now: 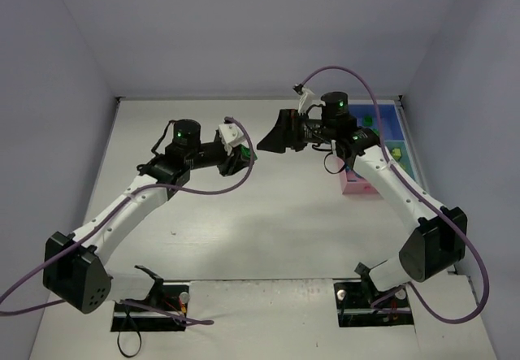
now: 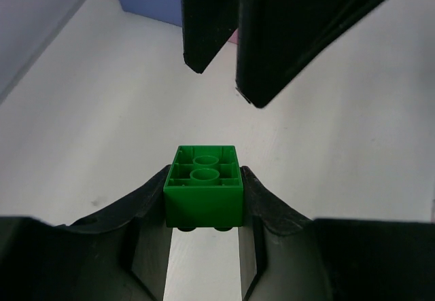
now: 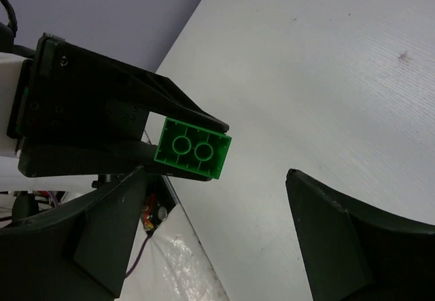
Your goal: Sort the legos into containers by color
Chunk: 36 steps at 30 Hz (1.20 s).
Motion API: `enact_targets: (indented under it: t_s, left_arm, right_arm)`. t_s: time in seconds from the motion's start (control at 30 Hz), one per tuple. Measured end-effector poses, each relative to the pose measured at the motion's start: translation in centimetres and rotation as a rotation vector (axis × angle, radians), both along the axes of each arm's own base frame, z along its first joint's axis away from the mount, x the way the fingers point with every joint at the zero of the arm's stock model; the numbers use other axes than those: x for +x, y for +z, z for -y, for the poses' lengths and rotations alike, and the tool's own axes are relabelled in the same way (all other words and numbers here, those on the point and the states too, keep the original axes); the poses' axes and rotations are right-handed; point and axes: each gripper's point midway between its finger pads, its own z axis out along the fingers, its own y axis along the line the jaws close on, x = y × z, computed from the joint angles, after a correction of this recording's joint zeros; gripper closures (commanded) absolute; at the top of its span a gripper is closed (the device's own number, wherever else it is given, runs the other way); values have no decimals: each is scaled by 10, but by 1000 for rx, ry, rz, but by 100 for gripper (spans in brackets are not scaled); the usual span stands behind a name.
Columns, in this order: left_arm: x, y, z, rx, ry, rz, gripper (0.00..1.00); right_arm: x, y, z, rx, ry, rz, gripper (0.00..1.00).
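Left gripper [image 1: 241,158] is mid-table, pinching one green brick [image 2: 204,191] between its fingertips, with the hollow underside facing its wrist cam and the brick held off the table [image 1: 244,238]. Right gripper [image 1: 275,137] is just to its right, pointing at it, fingers spread wide and not touching the brick. Far right, at the table edge, are the joined trays: the pink one [image 1: 357,185] is nearest, and the blue one [image 1: 383,114] behind it holds a few green bricks [image 1: 368,121].
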Motion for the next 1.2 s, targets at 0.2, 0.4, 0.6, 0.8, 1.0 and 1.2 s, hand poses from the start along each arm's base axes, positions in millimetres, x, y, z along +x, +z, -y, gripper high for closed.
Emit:
enact_targets:
  t_s: [0.2, 0.4, 0.6, 0.8, 1.0, 1.2]
  left_arm:
    - [5, 6, 16, -137, 62, -282, 100]
    - [9, 18, 25, -282, 137, -592, 100]
    - [17, 36, 21, -429, 209, -838, 100]
    - [19, 60, 22, -563, 227, -1026, 100]
    - [16, 83, 26, -644, 205, -1144, 100]
    - [14, 100, 28, -707, 180, -1213, 100]
  right_arm:
    - [5, -3, 3, -30, 14, 79, 22]
    - [13, -6, 11, -99, 27, 247, 21]
    - [5, 2, 25, -148, 36, 434, 21]
    - [-1, 44, 29, -119, 31, 647, 32]
    - [0, 62, 21, -92, 42, 756, 27]
    - [0, 65, 6, -83, 76, 813, 27]
